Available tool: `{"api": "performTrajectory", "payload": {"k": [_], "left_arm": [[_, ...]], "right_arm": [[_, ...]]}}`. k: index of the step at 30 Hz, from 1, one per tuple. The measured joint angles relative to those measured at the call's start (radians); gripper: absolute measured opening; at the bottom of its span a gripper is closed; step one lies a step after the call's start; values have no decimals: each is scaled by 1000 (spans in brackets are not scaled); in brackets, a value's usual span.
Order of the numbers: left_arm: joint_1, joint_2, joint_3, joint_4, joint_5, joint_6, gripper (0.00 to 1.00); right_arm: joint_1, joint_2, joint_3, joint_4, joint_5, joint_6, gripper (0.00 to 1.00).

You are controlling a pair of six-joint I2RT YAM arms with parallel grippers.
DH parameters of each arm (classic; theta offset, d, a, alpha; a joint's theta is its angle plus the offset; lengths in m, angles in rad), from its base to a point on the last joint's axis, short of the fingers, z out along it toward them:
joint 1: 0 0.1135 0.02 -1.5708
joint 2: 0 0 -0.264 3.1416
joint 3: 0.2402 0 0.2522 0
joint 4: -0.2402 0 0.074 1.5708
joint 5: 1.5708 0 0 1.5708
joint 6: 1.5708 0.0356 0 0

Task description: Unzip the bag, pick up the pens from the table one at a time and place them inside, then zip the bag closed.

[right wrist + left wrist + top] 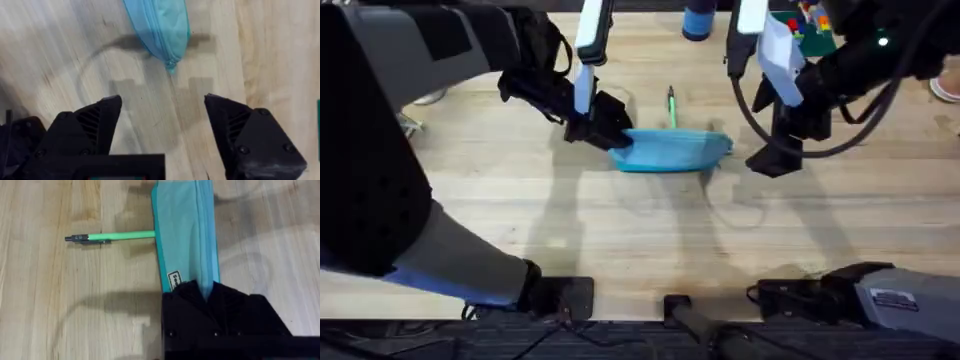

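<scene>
Bag is above the table mid-way, left gripper (pixel 605 132) clamped on its end, right gripper (pixel 767 160) wide open just off the other (zipper tab there looks tiny), so it may miss, dragging bag into pen (pixel 672 103).

The soft fabric pouch (pixel 672 150) is light blue with teal edging. The thin stick pen (pixel 115 236) is bright green, dark-tipped. The plank tabletop (pixel 650 230) shows pale wood grain.

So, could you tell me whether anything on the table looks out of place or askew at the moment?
Nothing looks spilled or damaged. The bag is held above the table, with the left gripper shut on one end. One green pen lies beside the bag, one end under its edge. The right gripper is open near the other end.
</scene>
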Motion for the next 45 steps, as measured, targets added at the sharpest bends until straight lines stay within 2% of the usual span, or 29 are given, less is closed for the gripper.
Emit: {"api": "performTrajectory", "payload": {"k": [18, 34, 37, 40, 41, 45], "left_arm": [[0, 0, 0, 0, 0, 0, 42], [0, 0, 0, 0, 0, 0, 42], [0, 0, 0, 0, 0, 0, 42], [0, 0, 0, 0, 0, 0, 42], [0, 0, 0, 0, 0, 0, 42], [0, 0, 0, 0, 0, 0, 42]], "right_arm": [[-2, 264, 0, 47, -36, -77, 996], [-2, 297, 0, 93, -39, -93, 977], [-2, 297, 0, 92, -39, -94, 882], [-2, 297, 0, 91, -39, -98, 693], [-2, 297, 0, 88, -39, -96, 596], [-2, 297, 0, 81, -39, -96, 87]]}}
